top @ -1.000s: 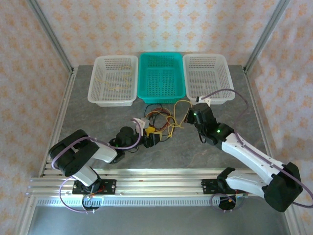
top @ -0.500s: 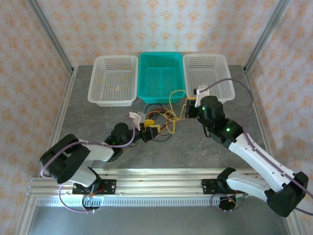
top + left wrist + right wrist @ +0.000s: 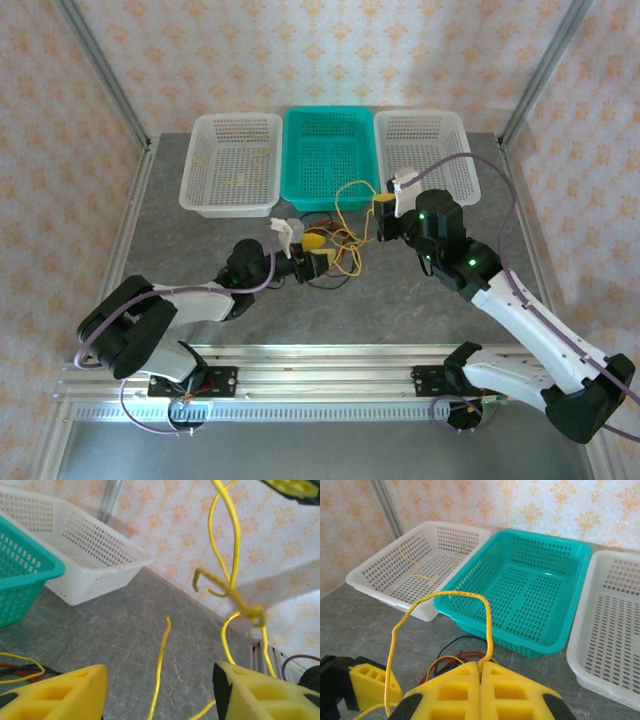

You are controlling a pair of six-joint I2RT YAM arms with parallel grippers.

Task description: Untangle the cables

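The right hand is shut tight. Its two yellow pads press flat together on a yellow cable, which comes up out of the seam between them, arches over and drops away to the left. From above, this hand hangs just in front of the teal basket, near its right corner, and the pinched cable runs from it down into the bundle.

The left hand stands about half open, its pads well apart. Thin yellow strands pass through the gap, but neither pad closes on them, so it holds nothing. Above the gap the yellow cable is twisted into a small knot.

The cables, a bundle of yellow, red and black loops, lie on the grey surface between the two hands, just in front of the teal basket. The left hand sits at the bundle's left edge.

One more yellow loop lies inside the left white basket.
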